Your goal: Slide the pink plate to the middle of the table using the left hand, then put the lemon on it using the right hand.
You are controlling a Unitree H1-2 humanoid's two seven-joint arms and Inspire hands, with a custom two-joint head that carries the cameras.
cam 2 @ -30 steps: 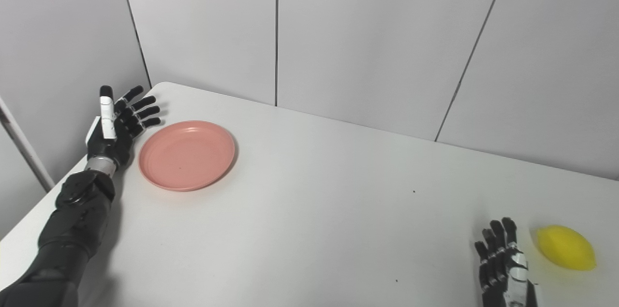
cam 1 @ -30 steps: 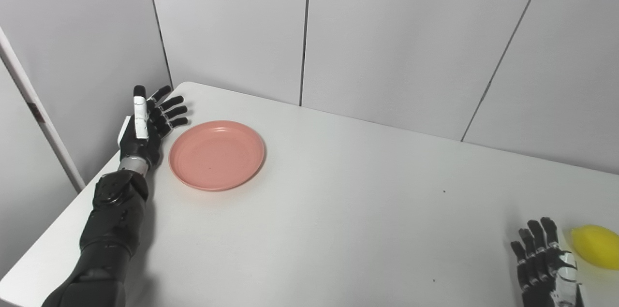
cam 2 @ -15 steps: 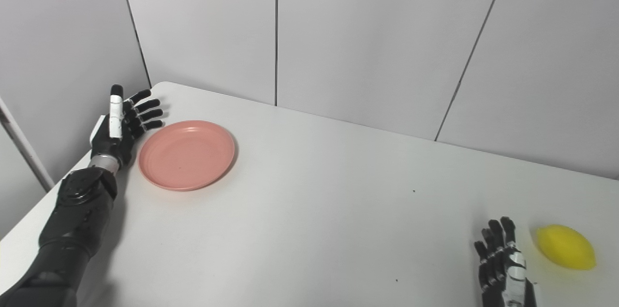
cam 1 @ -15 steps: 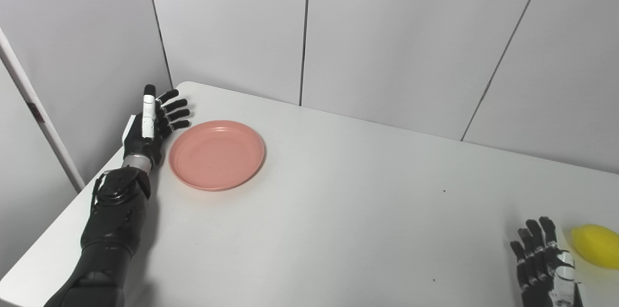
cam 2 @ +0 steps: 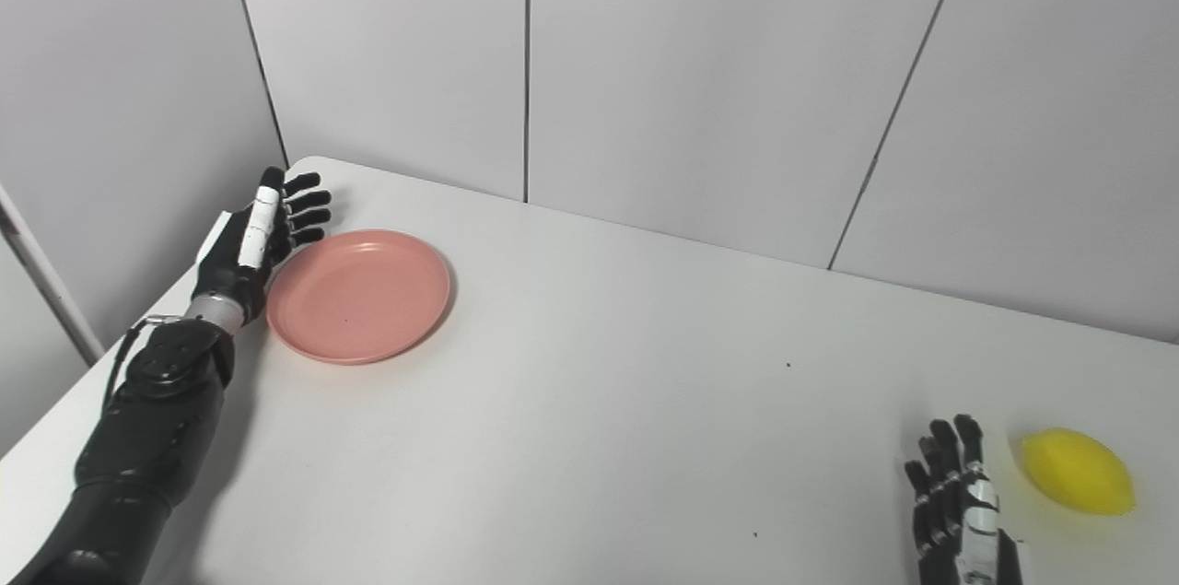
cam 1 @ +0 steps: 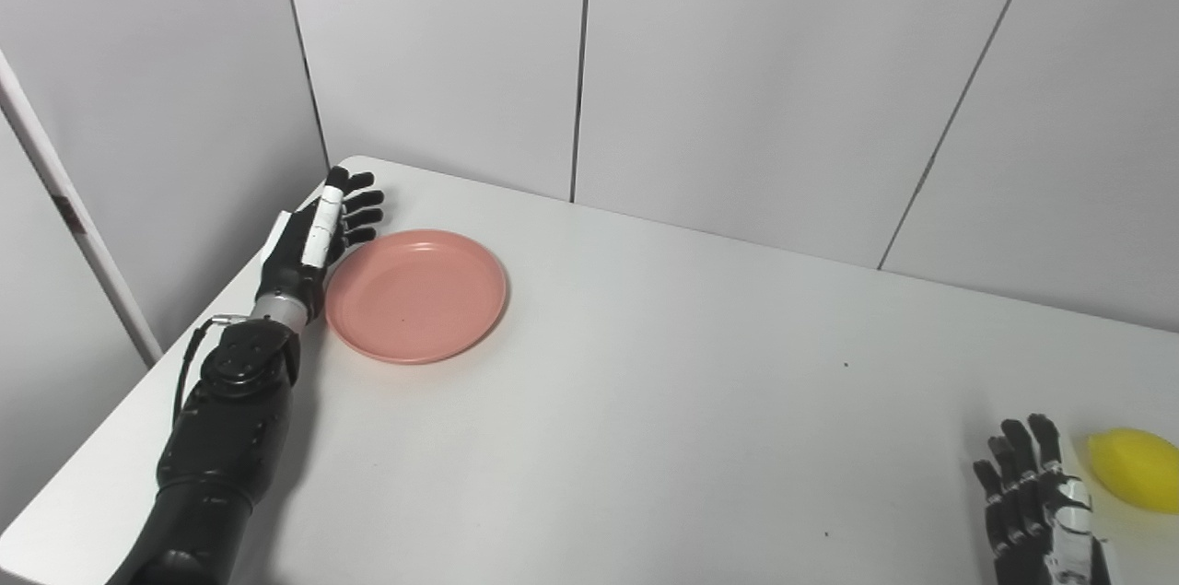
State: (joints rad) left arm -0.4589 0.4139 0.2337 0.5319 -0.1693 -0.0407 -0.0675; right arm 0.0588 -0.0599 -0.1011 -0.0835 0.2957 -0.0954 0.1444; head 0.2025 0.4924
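The left robot hand (cam 1: 318, 230) stands edge-on with fingers spread, grasping nothing, pressed against the left rim of the pink plate (cam 1: 416, 296), which lies just to its right near the far left corner of the white surface (cam 1: 645, 401). The right robot hand (cam 2: 958, 511) rests with fingers apart and nothing held, at the near right edge. The lemon (cam 2: 1078, 471) lies just to its right, not touching it.
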